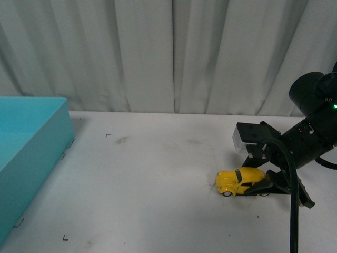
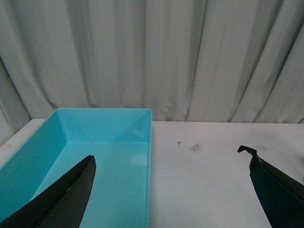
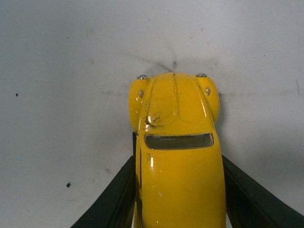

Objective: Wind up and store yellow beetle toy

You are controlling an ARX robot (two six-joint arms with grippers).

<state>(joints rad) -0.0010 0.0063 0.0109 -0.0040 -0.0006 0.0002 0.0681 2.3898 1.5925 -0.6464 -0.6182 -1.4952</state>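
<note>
Right arm (image 1: 310, 139) is all matte black and chunky, with a fat round joint housing (image 1: 309, 92) at about 2 o'clock in the front view and a tiny green LED (image 1: 335, 107) lit beside it. There's a pale grey box (image 1: 241, 138) on the wrist and a thick black cable (image 1: 288, 179). Right claw (image 1: 258, 185) and left claw (image 2: 167, 154) both have plain black wedge fingers (image 2: 66, 199), and one left finger has a little hooked tip.

The rear of the yellow beetle toy (image 1: 237, 181) is hidden behind the jaws of the right gripper (image 1: 259, 183) in the front view and cut off in the right wrist view, while the teal box (image 1: 31, 142) runs past the front view's edge.
</note>
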